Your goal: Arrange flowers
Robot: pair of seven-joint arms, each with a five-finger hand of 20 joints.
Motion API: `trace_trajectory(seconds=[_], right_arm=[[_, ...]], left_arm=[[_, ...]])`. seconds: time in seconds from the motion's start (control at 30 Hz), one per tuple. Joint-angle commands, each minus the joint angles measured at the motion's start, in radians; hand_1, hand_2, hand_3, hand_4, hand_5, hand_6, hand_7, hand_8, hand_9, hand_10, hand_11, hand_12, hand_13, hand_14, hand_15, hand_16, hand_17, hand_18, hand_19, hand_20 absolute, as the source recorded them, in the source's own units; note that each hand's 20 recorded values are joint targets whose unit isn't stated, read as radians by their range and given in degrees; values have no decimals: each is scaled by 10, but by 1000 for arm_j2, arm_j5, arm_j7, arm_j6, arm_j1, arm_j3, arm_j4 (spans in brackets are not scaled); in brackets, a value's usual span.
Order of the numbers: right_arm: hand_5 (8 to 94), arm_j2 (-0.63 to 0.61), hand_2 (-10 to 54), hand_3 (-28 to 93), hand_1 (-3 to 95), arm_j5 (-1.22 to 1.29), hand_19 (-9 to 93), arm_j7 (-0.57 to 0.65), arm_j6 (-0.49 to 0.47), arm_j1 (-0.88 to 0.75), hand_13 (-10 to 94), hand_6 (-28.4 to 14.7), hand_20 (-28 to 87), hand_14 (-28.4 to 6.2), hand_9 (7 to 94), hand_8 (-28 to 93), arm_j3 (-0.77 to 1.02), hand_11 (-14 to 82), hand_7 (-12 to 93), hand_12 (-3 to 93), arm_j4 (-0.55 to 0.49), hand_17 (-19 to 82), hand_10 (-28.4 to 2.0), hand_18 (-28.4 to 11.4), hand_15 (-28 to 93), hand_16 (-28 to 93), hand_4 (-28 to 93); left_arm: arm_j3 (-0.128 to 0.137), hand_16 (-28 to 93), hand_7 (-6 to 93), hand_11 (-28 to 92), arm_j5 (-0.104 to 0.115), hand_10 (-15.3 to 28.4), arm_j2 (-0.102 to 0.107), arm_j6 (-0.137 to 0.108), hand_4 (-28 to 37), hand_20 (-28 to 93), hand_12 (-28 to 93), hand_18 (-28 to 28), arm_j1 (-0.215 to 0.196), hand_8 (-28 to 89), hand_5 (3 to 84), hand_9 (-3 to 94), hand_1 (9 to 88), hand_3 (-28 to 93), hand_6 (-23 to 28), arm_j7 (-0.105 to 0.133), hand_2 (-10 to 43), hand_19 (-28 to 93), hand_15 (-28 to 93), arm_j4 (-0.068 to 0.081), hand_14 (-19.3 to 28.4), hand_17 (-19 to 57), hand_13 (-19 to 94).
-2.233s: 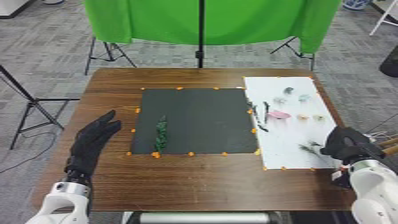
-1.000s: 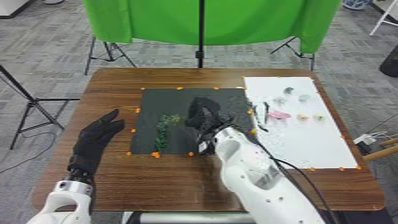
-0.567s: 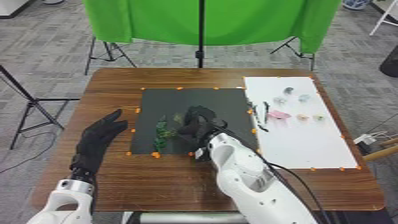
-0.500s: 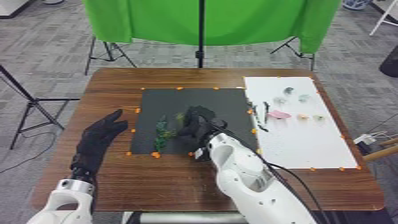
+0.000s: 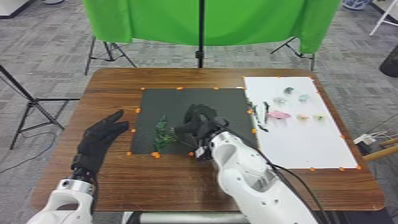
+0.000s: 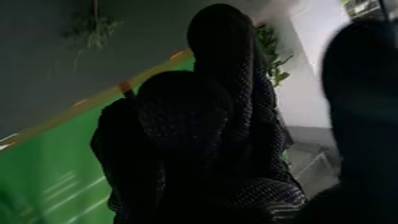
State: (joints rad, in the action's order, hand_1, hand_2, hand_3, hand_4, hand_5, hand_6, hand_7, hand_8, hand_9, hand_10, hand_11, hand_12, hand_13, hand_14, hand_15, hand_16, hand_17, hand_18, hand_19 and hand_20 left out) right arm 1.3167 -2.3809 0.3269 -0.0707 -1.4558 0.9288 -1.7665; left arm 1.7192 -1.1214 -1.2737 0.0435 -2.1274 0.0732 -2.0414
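Noted leftmost, over the brown wooden table (image 5: pixel 160 180): left hand (image 5: pixel 105 131), fingers relaxed. Next, on the black mat (image 5: pixel 160 98): dark-green leafy sprig (image 5: pixel 161 127), finer green sprig (image 5: pixel 171 136) close beside. Then right hand (image 5: pixel 200 122), fingers nearly closed. Farther right, on white sheet (image 5: pixel 311 150): pink flower (image 5: pixel 279 114), small pale blooms (image 5: pixel 303 118).

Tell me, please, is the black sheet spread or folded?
Spread: the black sheet lies flat on the table, orange marks along its edges.

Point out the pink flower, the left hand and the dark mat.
Pink flower (image 5: pixel 279 115): head view, middle of the bloom.
Left hand (image 5: pixel 97 135): head view, middle of the glove.
Dark mat (image 5: pixel 162 101): head view, bare upper-left part.
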Motion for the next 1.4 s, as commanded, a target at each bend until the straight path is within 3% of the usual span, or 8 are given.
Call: trace_trajectory(seconds=[0.03,0.1,0.3,0.63,1.4], right_arm=[[760,-124,-20,537,321,84,932,92,-67,-97,919,-20,534,-33,890,-76,97,343,174,239,-179,656,-125,-112,564,309,-85],[768,-152,9,544,306,105,932,118,-141,-125,922,-23,537,-36,893,-74,127,344,172,240,-219,659,-128,-114,565,309,-89],[779,-166,38,524,308,147,932,158,-207,-173,924,-31,542,-40,900,-72,154,343,162,243,-248,662,-134,-117,565,310,-90],[761,-119,74,514,313,172,932,146,-230,-177,925,-26,543,-44,904,-77,110,339,137,247,-234,661,-142,-121,564,313,-85],[750,-106,80,510,311,182,932,147,-248,-188,918,-27,538,-49,901,-75,126,338,135,248,-273,658,-146,-123,569,311,-76]], left_arm=[[7,60,52,122,-5,128,-4,12,-244,207,167,136,-21,-45,437,457,200,655,24,-18,-32,35,95,1,158,38,340],[11,59,50,123,-6,127,-5,10,-244,207,166,136,-27,-46,435,454,200,655,24,-18,-32,34,95,-2,158,38,339],[8,60,51,126,-8,125,-4,16,-246,208,164,136,-21,-45,434,452,199,659,23,-21,-35,34,95,0,156,38,337],[1,61,57,129,-12,123,-7,24,-249,208,165,135,-11,-45,433,454,199,659,22,-19,-35,34,96,3,154,38,338],[4,61,65,130,-10,121,-16,20,-256,208,170,133,-24,-47,435,458,196,668,19,-20,-39,31,97,-2,151,39,340]])
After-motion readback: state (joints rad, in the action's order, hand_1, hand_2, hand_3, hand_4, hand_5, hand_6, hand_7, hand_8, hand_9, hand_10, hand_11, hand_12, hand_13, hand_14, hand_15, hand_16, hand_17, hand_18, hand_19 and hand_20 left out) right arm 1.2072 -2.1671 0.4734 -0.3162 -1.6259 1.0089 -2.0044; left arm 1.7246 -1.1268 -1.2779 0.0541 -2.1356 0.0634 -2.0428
